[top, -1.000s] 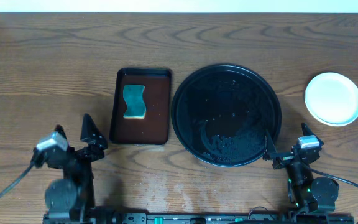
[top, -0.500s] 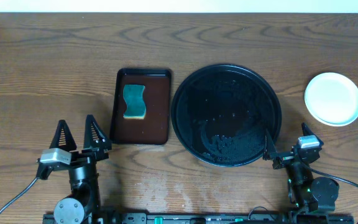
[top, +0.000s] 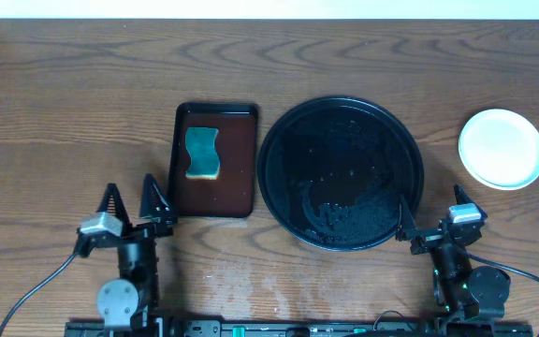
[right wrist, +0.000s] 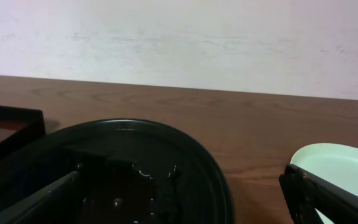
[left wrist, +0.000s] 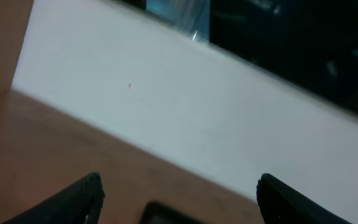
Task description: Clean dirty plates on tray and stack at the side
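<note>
my left gripper (top: 130,183) hangs high over the brown wood-grain surface (top: 64,112). jaws spread wide, nothing between them. its right finger sits just beside the left edge of the small rectangular dark brown tray (top: 237,159), down by the near corner.

a wavy teal sponge with a yellowish edge (top: 201,152) lies in the far half of that tray, toward its left side.

the left wrist view is blurry. i get 2 dark fingers (left wrist: 82,199) in the bottom corners, well apart, with brown surface and a pale wall (left wrist: 197,112) beyond.

over to my right gripper (top: 429,194). it is released too, jaws open and empty, sitting at the near right of the large round glossy black tray (top: 363,131). 1 finger reaches in over the tray's raised rim, the other is out over bare surface.

the tray lies just right of the brown one, close but not touching. its floor glints with wet-looking speckles, thickest in the near half.

now the small round glossy pale mint-white plates (top: 502,148). they rest on the bare surface to the right of the black tray, clear of its rim. from overhead they read as 1 clean pale disc, and i cannot tell how many are stacked there.

the right wrist camera shows the black rim curving across the lower left. the pale plate edge peeks in at the lower right, partly behind my right finger.
</note>
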Available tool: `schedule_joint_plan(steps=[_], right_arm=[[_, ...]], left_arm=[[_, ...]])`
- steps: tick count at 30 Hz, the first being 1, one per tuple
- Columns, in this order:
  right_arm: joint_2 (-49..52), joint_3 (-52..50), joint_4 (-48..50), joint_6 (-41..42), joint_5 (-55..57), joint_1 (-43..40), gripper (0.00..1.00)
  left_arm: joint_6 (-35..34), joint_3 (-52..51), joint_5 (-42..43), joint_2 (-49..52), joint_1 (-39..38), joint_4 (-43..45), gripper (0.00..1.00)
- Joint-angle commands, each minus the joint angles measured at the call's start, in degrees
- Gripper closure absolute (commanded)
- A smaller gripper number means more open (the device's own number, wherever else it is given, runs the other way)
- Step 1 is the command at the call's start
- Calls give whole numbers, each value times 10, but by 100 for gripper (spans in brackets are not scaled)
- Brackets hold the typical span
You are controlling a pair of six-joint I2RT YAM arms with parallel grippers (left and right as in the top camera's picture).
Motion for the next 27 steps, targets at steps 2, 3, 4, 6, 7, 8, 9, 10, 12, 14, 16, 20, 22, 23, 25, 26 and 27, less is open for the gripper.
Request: schedule_joint_plan(steps=[2,3,4,6,7,8,9,10,12,14,16,20,22,23,25,26,27], right_arm=[[-4,-1,-2,0,1,5,1],[-4,-1,-2,0,1,5,1],[-4,-1,-2,0,1,5,1],[-4,-1,-2,0,1,5,1],[-4,-1,-2,0,1,5,1],[-4,-1,-2,0,1,5,1],[-4,-1,-2,0,1,5,1],[-4,-1,-2,0,1,5,1],[-4,-1,-2,0,1,5,1],[-4,-1,-2,0,1,5,1],[-4,-1,-2,0,1,5,1],[-4,-1,-2,0,1,5,1],[-4,-1,-2,0,1,5,1],[-4,-1,-2,0,1,5,1],[-4,-1,-2,0,1,5,1],[-4,-1,-2,0,1,5,1],[-4,-1,-2,0,1,5,1]], left_arm=[[-5,-7,9,-5,3,-44,20],[-4,-7,9,-5,3,-63,20],[-2,-7,9,-5,3,-78,20],[14,-7,9,-5,3,-118,20],[22,-7,9,-5,3,-143,20],[30,-7,9,-5,3,-164,20],[40,-7,9,-5,3,-184,20],[60,-7,10,-5,3,-185,20],[66,-7,9,-5,3,-186,20],[66,-7,9,-5,3,-185,20],[66,-7,9,-5,3,-185,20],[66,-7,9,-4,3,-185,20],[66,-7,9,-4,3,-185,20],[66,-7,9,-4,3,-185,20],[66,-7,9,-4,3,-185,20],[66,-7,9,-4,3,-185,20],[66,-7,9,-4,3,-185,20]])
